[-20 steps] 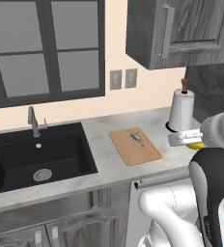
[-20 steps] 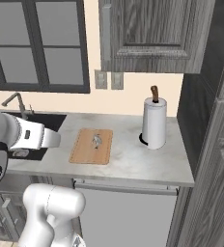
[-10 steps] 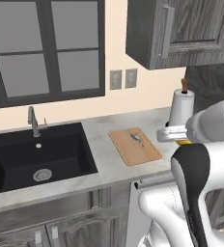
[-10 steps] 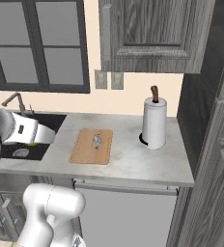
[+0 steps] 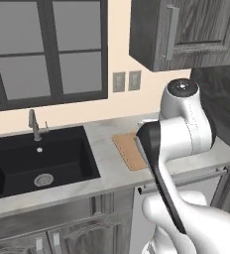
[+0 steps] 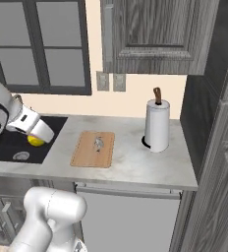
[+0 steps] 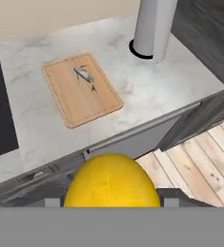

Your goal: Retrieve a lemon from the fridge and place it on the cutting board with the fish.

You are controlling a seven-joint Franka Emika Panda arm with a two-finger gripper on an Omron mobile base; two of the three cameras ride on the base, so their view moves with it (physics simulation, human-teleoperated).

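Marble counter (image 6: pixel 135 162) carries wooden cutting board (image 6: pixel 92 149) beside black sink (image 5: pixel 37 161).

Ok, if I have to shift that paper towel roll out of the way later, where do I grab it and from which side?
Take the paper towel roll around the middle of its white body, from the front or from the cutting board side. It stands upright, and the dark cabinet wall is close on its other side. The gripper now holds the lemon, so set that down first.

marble counter (image 7: pixel 147 91), cutting board (image 7: pixel 80 91), paper towel roll (image 7: pixel 152 26)
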